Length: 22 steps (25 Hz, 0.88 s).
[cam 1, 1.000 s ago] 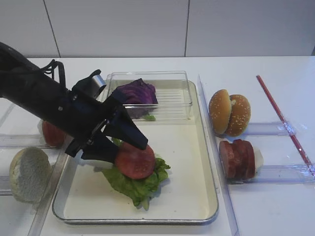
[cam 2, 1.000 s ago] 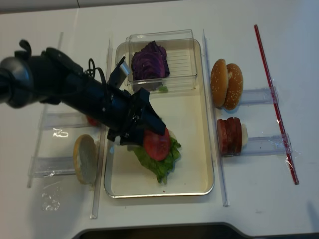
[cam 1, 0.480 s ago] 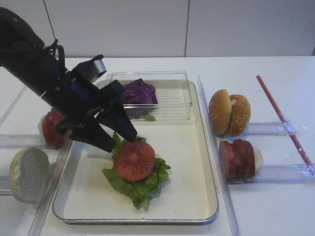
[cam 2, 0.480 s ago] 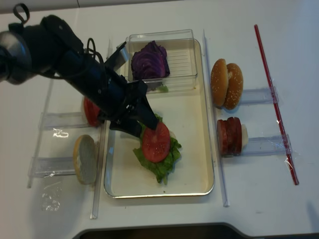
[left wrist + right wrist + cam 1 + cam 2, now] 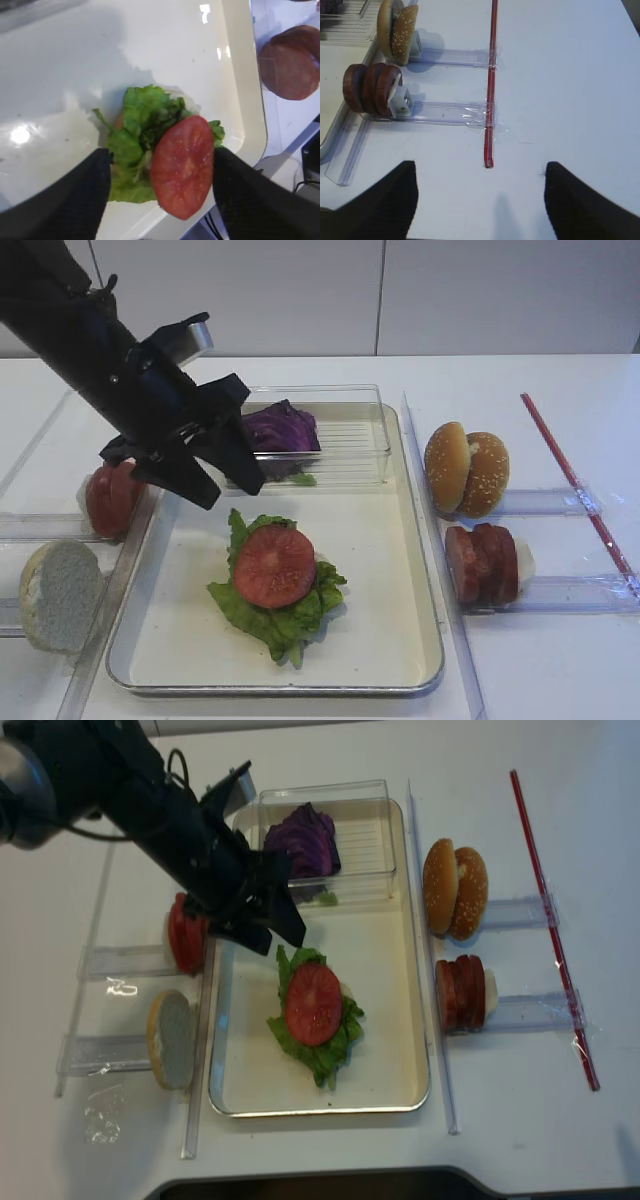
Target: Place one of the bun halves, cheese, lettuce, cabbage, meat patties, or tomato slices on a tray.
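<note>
A red tomato slice lies flat on the ruffled green lettuce in the middle of the silver tray. My left gripper hangs open above and to the back left of it, holding nothing. The left wrist view looks down between the fingers at the tomato slice and lettuce. My right gripper stands open over bare table. Purple cabbage sits in a clear box. No cheese is visible.
More tomato slices and a bun half stand in clear holders left of the tray. Two bun halves and the meat patties stand in holders on the right. A red strip is taped to the table.
My left gripper has lifted off the tomato slice and drawn back up to the left. The slice stays on the lettuce.
</note>
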### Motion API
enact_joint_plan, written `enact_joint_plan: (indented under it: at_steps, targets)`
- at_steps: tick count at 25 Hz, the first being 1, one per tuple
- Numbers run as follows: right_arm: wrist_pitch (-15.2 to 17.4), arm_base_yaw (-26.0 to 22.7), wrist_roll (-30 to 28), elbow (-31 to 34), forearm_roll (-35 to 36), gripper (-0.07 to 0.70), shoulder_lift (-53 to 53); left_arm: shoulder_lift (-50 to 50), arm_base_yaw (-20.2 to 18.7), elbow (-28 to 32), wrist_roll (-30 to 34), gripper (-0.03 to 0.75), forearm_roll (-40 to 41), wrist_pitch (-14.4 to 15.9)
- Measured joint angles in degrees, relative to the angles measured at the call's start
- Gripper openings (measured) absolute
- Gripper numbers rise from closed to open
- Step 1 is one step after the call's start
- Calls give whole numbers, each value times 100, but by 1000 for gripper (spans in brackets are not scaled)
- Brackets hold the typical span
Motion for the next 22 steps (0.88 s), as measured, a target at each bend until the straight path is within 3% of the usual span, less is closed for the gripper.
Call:
enact_joint_plan:
  at_steps: [9,22]
  targets:
    - [0,0,0,0,0,562,0,-134,0,-570,-561,449,1175,71]
    - [0,0,12,0,0,562,0,-895,0,-728,-2004,449,3992,174]
